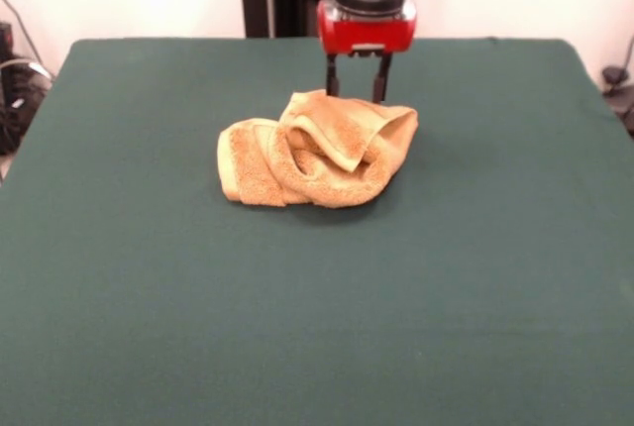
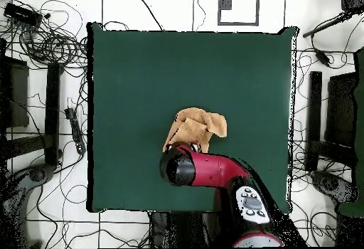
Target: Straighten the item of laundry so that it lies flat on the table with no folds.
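towel [image 1: 317,151] | golden-orange terry | crumpled, folded heap | mid green table [image 1: 149,277]

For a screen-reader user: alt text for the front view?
A crumpled golden-orange towel lies bunched in folds on a dark green table. The red and black arm's open gripper hangs just behind the towel's far edge.

The front view looks low across the table [image 1: 119,327], fairly near. The overhead view looks straight down from high up. Both share the tabletop, mid-frame.

Crumpled towel [image 2: 197,126] on table [image 2: 128,82], beside arm [image 2: 213,169]
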